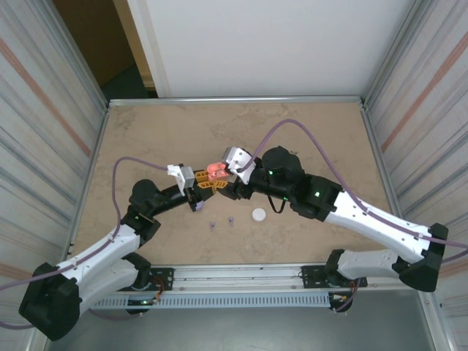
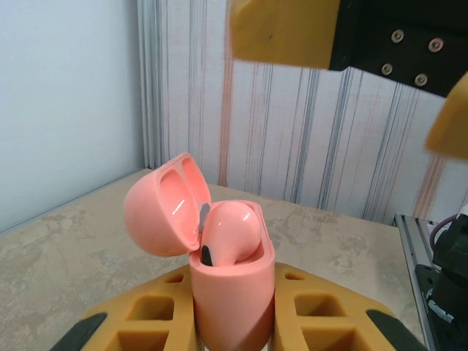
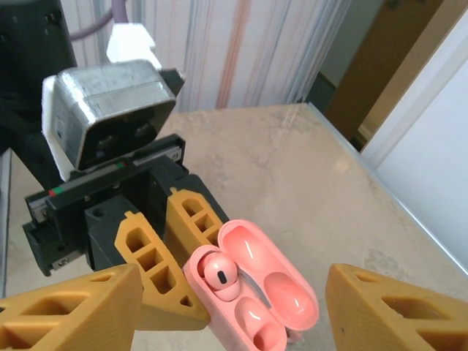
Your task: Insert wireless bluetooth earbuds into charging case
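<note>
The left gripper [image 1: 205, 183], in the middle of the top view, is closed on the body of the pink charging case [image 2: 232, 303], which stands upright with its lid open and one pink earbud [image 3: 218, 275] in a socket. The right gripper [image 3: 234, 311] is spread wide, one finger at each lower corner of its wrist view, not touching the case. Two purple earbuds [image 1: 212, 225] lie on the table [image 1: 146, 146] just below.

One pink case [image 3: 256, 292], one pink earbud [image 3: 218, 274], one white case [image 1: 258, 214], two purple earbuds [image 1: 213, 225] [image 1: 230, 221].
</note>
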